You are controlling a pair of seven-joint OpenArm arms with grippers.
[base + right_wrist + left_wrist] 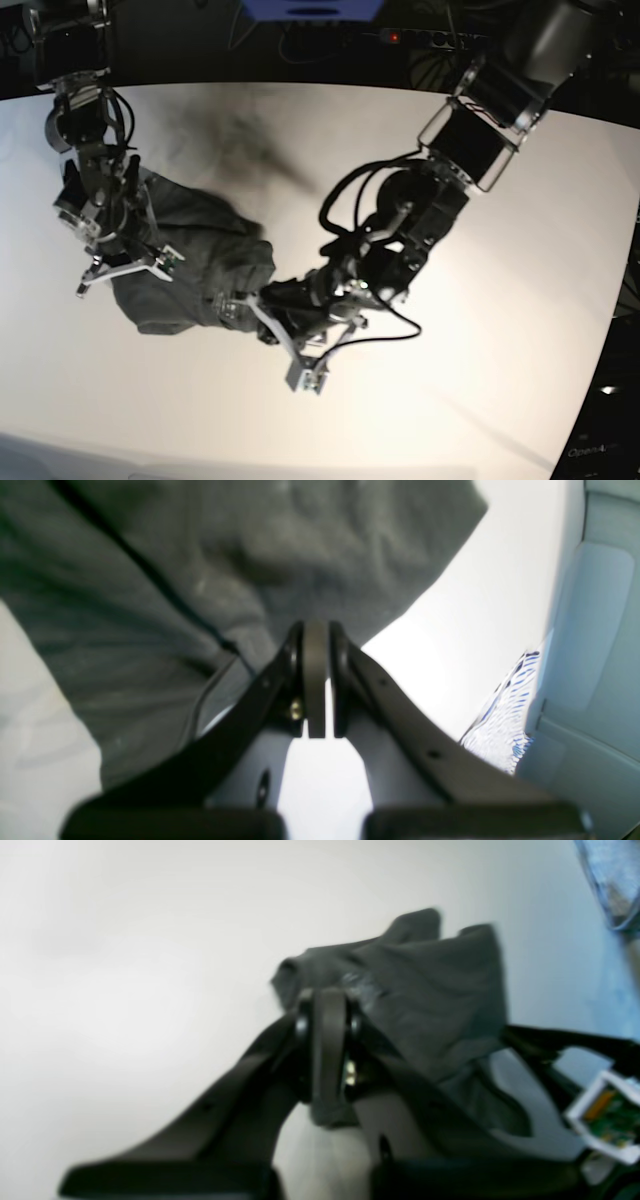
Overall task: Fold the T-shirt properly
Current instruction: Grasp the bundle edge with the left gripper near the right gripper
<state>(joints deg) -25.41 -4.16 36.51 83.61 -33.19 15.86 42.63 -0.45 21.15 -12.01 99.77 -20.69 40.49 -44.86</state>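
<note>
The table (480, 330) has a plain white, matte top. It fills most of the base view and curves away at the edges. A soft dark shadow lies on it near the far edge, above the cloth. Behind the table the room is dark; a blue object (310, 8) and a strip with a small red light (395, 37) sit at the far side, with cables beside them.

The T-shirt (190, 265) is dark grey and lies bunched in a wrinkled heap on the table, toward the left of the base view, between the two arms.

The left claw (327, 1005) is closed and empty, in the air above the T-shirt. It is above the side of the heap toward the table's middle.

The right claw (315, 630) is clamped on the T-shirt, with a thin band of cloth held between its closed fingers at the other side of the heap.

In the right wrist view a blue-and-white patterned object (505, 725) appears beyond the table edge; it is too blurred to identify.
</note>
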